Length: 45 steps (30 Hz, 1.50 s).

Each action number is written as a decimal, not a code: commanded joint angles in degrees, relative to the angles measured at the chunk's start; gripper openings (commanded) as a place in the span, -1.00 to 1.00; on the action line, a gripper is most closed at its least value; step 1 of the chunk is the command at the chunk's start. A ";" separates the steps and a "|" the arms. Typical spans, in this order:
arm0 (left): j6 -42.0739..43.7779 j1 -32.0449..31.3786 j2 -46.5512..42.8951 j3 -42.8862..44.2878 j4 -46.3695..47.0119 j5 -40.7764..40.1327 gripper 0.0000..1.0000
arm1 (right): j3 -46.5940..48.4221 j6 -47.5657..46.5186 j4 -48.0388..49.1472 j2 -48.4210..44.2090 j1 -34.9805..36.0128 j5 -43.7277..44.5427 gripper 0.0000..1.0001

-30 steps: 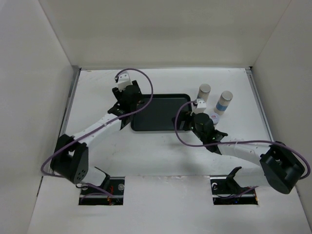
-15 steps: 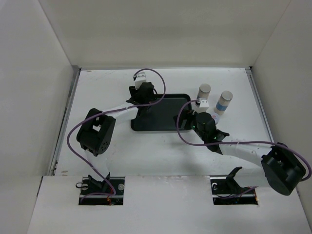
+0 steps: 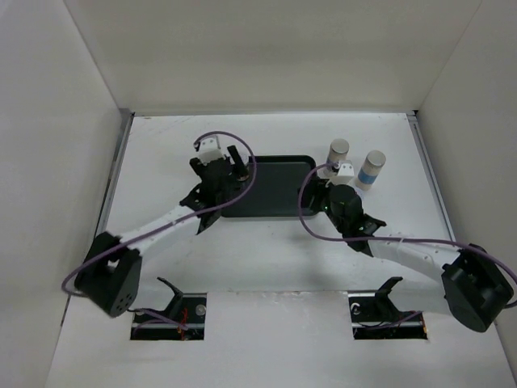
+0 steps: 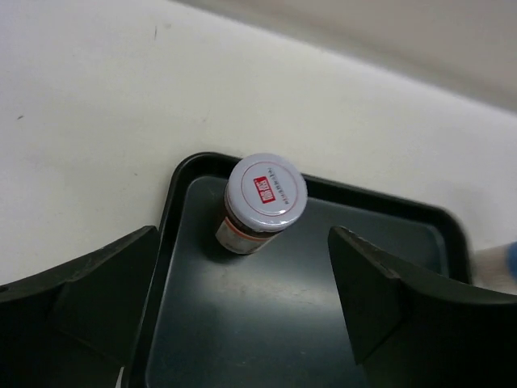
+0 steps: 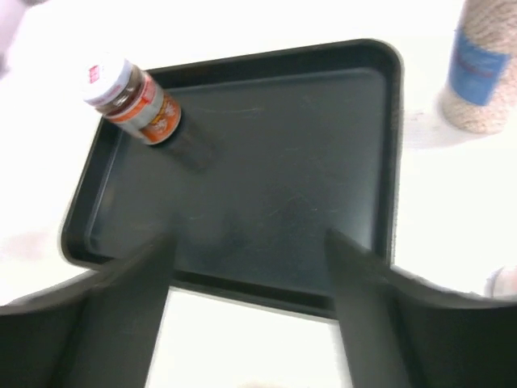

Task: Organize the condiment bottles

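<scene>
As jar (image 4: 258,208) stands in tray (image 4: 283,315), red-stamped lid (image 4: 266,191)

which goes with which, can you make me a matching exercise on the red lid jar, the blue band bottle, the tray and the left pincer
Things:
1 jar
2 blue band bottle
3 tray
4 left pincer

States:
a open, holding nothing
b upright on the table, right of the tray
c dark and flat, mid table
d standing in a tray corner

Pairs: 1-d, 2-b, 3-c, 4-a
</scene>
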 commanded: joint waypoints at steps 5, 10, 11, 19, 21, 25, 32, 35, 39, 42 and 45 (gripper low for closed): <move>-4.63 -2.16 -21.48 -16.39 10.47 -1.79 -0.32 | 10.22 -1.62 -9.85 -2.44 -4.87 6.55 -0.32; -8.94 -3.48 -30.28 -25.45 10.64 3.48 -0.62 | 19.37 -4.17 -14.26 3.97 -11.81 8.57 0.02; -10.08 -3.57 -31.86 -27.64 11.34 3.84 -0.64 | 20.86 -4.43 -14.44 5.55 -12.95 9.62 0.25; -11.93 -3.05 -30.04 -36.80 25.22 7.79 -0.54 | 33.07 -6.54 -18.12 19.26 -16.22 16.04 0.98; -12.38 -3.40 -28.98 -37.24 25.85 9.29 -0.45 | 36.41 -7.16 -20.06 22.60 -16.92 16.48 1.00; -13.61 -3.66 -28.45 -37.68 26.02 9.82 -0.31 | 40.55 -7.60 -23.05 27.18 -17.97 17.01 1.00; -14.31 -2.96 -27.92 -37.86 26.29 9.82 -0.25 | 43.37 -7.77 -24.55 31.23 -18.94 16.49 0.62; -14.57 -2.34 -27.48 -37.95 26.29 9.82 -0.25 | 43.81 -8.04 -24.29 30.62 -18.77 16.13 0.10; -14.93 -1.99 -27.30 -38.12 26.38 9.47 -0.24 | 42.67 -8.91 -22.80 24.92 -18.77 17.71 -0.08; -15.71 -1.11 -27.65 -38.65 26.38 9.64 -0.24 | 42.93 -11.63 -20.68 20.34 -15.88 17.80 -0.08; -16.07 -0.41 -27.83 -38.74 26.38 9.29 -0.24 | 44.60 -13.57 -20.68 19.19 -11.23 17.98 -0.08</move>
